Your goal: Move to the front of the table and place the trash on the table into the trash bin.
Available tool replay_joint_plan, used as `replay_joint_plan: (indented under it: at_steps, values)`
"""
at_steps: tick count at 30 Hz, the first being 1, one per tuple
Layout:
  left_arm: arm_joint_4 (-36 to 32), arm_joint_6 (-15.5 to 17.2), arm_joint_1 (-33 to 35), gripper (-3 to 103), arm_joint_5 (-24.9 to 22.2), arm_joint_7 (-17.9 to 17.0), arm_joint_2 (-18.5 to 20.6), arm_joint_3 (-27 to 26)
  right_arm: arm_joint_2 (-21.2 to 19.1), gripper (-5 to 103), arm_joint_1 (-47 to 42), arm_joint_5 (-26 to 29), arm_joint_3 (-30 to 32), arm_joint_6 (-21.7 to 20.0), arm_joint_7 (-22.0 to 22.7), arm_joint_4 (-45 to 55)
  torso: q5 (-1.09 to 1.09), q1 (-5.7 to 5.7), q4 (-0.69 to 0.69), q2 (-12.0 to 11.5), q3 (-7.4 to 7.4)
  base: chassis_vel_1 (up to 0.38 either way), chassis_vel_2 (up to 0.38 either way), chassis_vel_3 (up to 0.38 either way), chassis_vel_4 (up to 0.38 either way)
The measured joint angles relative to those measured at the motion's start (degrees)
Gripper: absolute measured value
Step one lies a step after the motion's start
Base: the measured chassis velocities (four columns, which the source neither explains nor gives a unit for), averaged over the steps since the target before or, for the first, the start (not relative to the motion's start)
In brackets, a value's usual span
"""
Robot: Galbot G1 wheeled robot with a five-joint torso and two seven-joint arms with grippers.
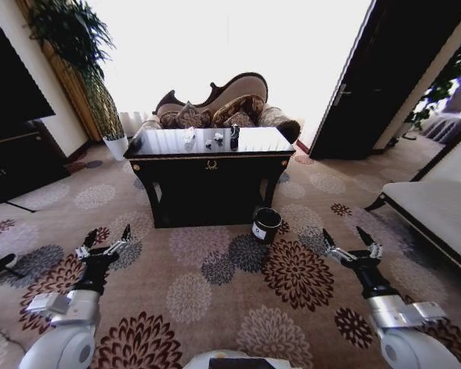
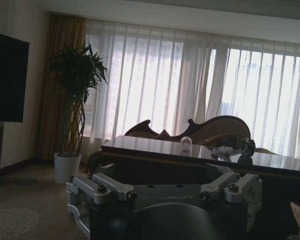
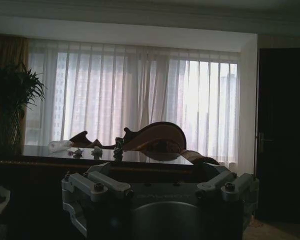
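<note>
Head view shows both claws, left (image 1: 106, 238) and right (image 1: 352, 241), spread apart and empty at lower frame, the trash (image 1: 213, 138) on the glossy surface (image 1: 169, 143) at upper centre, where driving in could clip the trash bin (image 1: 266, 224) beside its leg, while glare blurs the small pieces.

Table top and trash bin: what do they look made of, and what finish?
The table top looks like glossy black lacquer or glass over a dark wood body: it mirrors the bright window, and gold trim runs along its edge. The trash bin looks like black plastic or painted metal with a shiny rim and a white label; which of the two is open.
</note>
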Motion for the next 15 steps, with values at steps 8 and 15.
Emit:
replay_joint_plan:
  at_steps: [8, 15]
  values:
    - [-0.1, 0.0, 0.3, 100, 0.0, 0.0, 0.0, 0.0, 0.1, 100, 0.3, 0.1, 0.0, -0.2, 0.0, 0.0, 0.0, 0.0, 0.0, 0.0, 0.0, 0.0, 0.0, 0.0, 0.0]
    - [-0.3, 0.0, 0.7, 100, 0.0, 0.0, 0.0, -0.2, 0.2, 100, 0.2, 0.1, 0.0, -0.1, -0.2, 0.1, 0.0, 0.0, 0.0, 0.0, 0.0, 0.0, 0.0, 0.0, 0.0]
